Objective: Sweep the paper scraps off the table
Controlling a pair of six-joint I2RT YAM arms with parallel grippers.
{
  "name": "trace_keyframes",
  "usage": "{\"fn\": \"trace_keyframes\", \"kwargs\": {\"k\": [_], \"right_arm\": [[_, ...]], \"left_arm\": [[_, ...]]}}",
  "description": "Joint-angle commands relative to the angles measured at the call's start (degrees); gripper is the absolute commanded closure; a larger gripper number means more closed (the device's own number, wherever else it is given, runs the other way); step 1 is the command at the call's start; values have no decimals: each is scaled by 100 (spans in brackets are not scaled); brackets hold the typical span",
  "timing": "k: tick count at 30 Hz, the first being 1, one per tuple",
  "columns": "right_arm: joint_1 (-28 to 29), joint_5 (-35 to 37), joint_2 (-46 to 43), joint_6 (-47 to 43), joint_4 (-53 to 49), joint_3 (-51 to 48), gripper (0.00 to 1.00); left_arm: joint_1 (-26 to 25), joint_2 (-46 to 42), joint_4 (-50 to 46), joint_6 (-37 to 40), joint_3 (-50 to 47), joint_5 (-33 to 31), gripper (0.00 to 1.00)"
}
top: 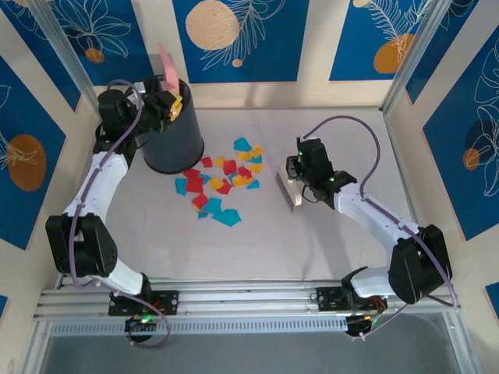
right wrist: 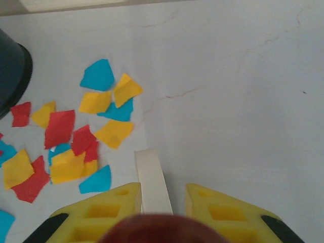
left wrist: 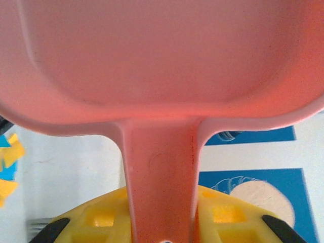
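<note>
Nearest in, the right gripper (right wrist: 162,205) sits low over the white table (top: 257,249), jaws clenched on a pale flat tool (right wrist: 152,177). Just beside it, red, yellow and blue paper scraps (top: 222,183) lie scattered. Farther back, the left gripper (top: 173,105) has its jaws grasping a pink plastic dustpan (left wrist: 162,61) above a dark round bin (top: 168,144).

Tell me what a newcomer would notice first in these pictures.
A bright scatter of red, yellow and blue paper scraps lies in the middle of the table, just right of a dark bin. The left claw grips a pink dustpan by its handle, raised over that bin. Right of the scraps, the right claw pinches a white flat tool.
</note>
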Motion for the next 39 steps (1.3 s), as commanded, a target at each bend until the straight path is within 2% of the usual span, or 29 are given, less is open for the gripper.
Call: {"fn": "trace_keyframes", "kwargs": {"k": [1, 8, 17, 21, 24, 31, 39], "right_arm": [[118, -183, 96, 121, 269, 395, 100], [296, -928, 455, 265, 379, 845, 100], [645, -2280, 1021, 467, 720, 1248, 100], [833, -2665, 1338, 714, 975, 1391, 100], [969, -2872, 1619, 827, 1069, 1565, 100], [1166, -3332, 2306, 1235, 1397, 1892, 100], [1209, -3483, 2878, 1363, 1400, 2172, 100]], "left_arm": [[52, -317, -1404, 1767, 401, -20, 100], [43, -595, -3290, 3954, 802, -393, 100], [34, -999, -4651, 5607, 829, -1228, 100], [25, -1257, -4815, 5926, 685, -1763, 100], [25, -1415, -4834, 6133, 597, -1866, 100], [7, -1645, -4818, 6457, 469, -1886, 100], [-19, -1762, -4787, 6503, 355, -1827, 100]]}}
